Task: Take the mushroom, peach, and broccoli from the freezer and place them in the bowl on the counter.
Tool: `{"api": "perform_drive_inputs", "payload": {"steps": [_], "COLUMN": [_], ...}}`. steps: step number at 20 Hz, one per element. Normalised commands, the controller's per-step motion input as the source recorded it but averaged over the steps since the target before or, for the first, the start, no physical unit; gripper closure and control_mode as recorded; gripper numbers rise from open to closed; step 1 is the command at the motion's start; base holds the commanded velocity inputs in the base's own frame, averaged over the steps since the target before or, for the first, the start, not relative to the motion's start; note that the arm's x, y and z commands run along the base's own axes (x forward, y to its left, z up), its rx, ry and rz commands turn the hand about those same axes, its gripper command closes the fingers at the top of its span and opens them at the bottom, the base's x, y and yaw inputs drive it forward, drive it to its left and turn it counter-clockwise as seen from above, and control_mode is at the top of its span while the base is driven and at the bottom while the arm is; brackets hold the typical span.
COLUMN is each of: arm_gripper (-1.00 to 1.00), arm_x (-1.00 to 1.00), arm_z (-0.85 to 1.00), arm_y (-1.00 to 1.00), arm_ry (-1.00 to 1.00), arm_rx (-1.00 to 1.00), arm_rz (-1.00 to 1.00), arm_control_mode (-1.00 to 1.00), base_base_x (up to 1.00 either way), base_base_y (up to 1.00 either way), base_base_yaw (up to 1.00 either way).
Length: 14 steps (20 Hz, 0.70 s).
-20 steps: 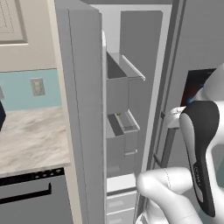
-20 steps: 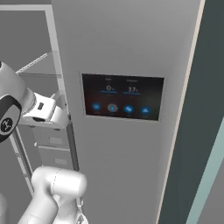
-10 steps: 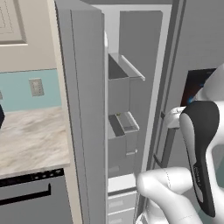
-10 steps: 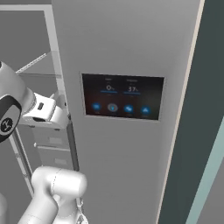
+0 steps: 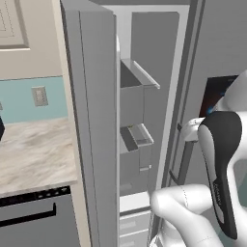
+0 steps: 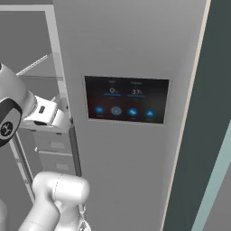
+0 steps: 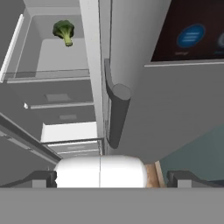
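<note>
The pincer (image 7: 112, 177) stands wide open with nothing between its jaws: in the hand view its two dark finger tips (image 7: 41, 178) sit far apart at the bottom corners, one at the left and one at the right. In the left base view the hand is mostly hidden behind the dark forearm, close to the edge of the wider fridge door.

Straight ahead of the pincer, in the hand view, runs a grey vertical door handle (image 7: 116, 107), a rounded bar attached to the wider grey door (image 7: 183, 105). Above and to the right of the open jaws is the dark dispenser panel (image 7: 192, 30) with a blue lit icon.

Up and to the left of the pincer, well apart from it, lies the broccoli (image 7: 64, 31). It is a small dark green floret with a bumpy crown and a short, lighter yellow-green stalk pointing down and to the right in this view. It rests on a pale shelf floor inside the freezer (image 7: 52, 65), near the back wall of that compartment, with nothing touching it. Below that shelf, nearer the pincer, come grey drawer fronts and a white lower ledge.

In the left base view the freezer's open door (image 5: 91, 120) carries grey door bins (image 5: 137, 94), and beyond its outer side is the beige marbled counter (image 5: 34, 154). Neither the mushroom, the peach nor the bowl can be made out.
</note>
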Motion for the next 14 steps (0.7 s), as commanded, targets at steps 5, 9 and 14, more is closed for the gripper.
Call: {"api": "perform_drive_inputs", "payload": {"steps": [5,9,14], "arm_gripper": [-1.0,-1.0,-1.0], "arm_x": [0.0,0.0,0.0], "arm_z": [0.0,0.0,0.0], "arm_y": [0.0,0.0,0.0], "arm_ry": [0.0,0.0,0.0], "arm_rx": [0.0,0.0,0.0], "arm_rz": [0.0,0.0,0.0], "arm_control_mode": [1.0,1.0,1.0], "base_base_x": [0.53,0.06,-0.08], "base_base_y": [0.22,0.17,0.21], "base_base_yaw": [0.1,0.26,0.22]}}
